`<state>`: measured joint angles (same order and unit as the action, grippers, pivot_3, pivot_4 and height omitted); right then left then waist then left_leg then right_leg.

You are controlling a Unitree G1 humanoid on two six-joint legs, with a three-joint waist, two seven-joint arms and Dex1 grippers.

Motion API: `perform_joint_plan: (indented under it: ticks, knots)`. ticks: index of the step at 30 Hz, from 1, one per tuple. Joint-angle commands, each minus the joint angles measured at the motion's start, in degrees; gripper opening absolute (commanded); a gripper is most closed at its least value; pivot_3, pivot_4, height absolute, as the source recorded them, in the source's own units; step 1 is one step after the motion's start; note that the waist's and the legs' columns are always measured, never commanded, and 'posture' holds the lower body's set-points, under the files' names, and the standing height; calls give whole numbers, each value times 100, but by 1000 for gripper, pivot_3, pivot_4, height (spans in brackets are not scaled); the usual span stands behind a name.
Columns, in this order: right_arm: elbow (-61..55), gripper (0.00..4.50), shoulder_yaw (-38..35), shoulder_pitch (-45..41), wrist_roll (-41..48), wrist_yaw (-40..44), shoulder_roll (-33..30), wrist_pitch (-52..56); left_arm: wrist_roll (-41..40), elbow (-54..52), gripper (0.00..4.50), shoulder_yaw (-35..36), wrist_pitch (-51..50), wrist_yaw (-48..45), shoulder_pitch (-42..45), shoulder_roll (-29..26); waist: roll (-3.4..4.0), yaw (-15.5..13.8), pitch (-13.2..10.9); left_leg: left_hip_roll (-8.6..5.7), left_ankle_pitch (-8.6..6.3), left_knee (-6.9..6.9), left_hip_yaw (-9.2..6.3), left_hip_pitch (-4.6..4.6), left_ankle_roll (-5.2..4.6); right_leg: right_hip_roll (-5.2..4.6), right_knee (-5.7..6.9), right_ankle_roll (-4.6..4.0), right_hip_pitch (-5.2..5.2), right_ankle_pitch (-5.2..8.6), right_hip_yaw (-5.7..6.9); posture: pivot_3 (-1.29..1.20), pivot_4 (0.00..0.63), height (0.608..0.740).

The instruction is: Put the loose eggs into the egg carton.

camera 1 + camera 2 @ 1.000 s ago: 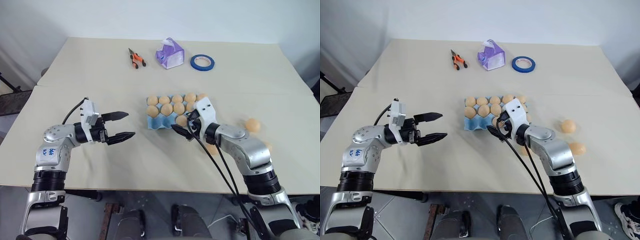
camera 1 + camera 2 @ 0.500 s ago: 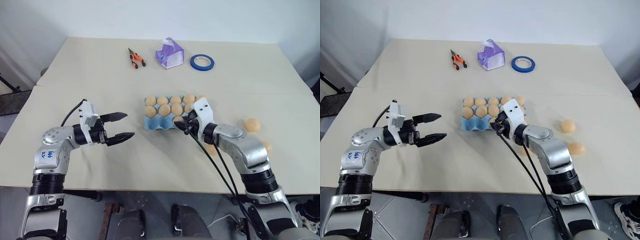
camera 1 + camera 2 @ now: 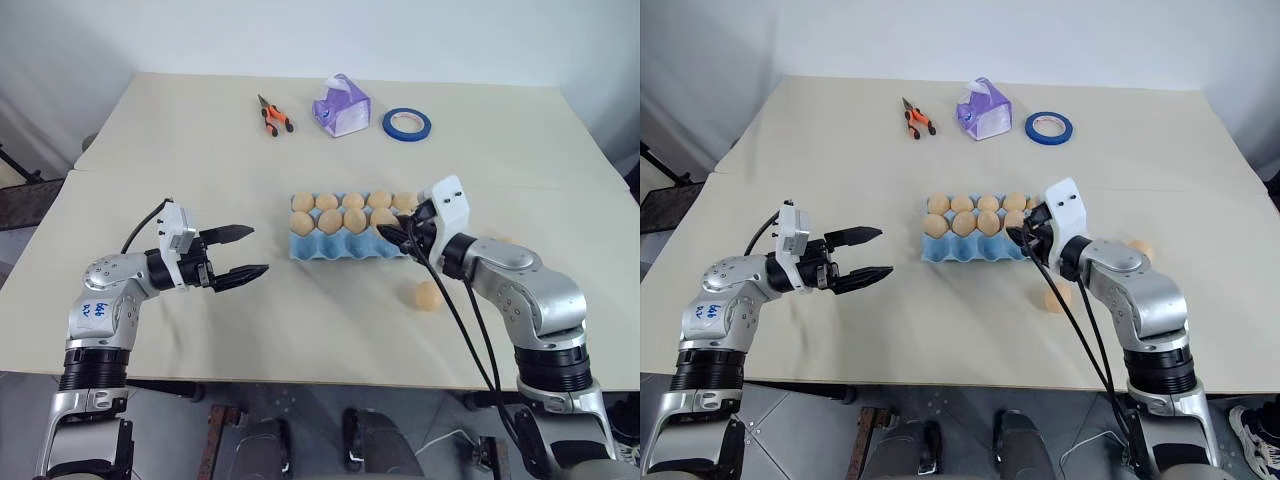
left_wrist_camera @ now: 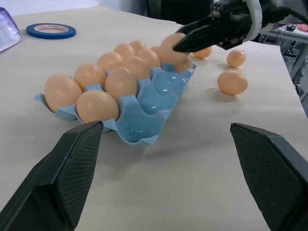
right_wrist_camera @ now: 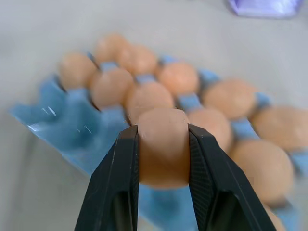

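An egg sits clamped between the right gripper's fingers, above the right end of the blue egg carton at mid-table. Another loose egg lies on the table near-right of the carton. The left gripper hangs spread wide and holding nothing, well left of the carton.

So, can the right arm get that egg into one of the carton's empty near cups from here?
Probably yes. The right pincer, shut on an egg, hangs at the right end of the egg carton. The near row of empty cups lies open, with nothing else over it.
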<state>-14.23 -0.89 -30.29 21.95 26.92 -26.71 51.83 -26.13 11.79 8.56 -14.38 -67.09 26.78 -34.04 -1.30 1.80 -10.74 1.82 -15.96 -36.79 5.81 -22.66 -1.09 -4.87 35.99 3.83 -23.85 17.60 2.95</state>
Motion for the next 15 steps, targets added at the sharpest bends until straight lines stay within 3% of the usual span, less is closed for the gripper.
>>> perform_joint_plan:
  ticks: [1,10,15]
  knots:
    - [-271,1347,-82,42,28,18,-154,97,-107,-102,4500,62,32,-16,108,-49,0,3,0,0,0,1,2,-2,0,0,1,0,-3,0,0,0,150,740]
    - [-592,4470,-169,7,195,91,-343,353,-102,-27,4500,30,13,-63,179,-50,0,-18,0,0,1,-14,0,-13,-2,1,5,1,-7,-1,4,0,150,740]
    - [-1293,4490,-948,257,767,289,-794,917,-113,0,4500,10,-26,-168,175,-87,0,-25,0,-1,-1,-16,-4,-22,-4,1,3,2,-9,-1,8,0,150,740]
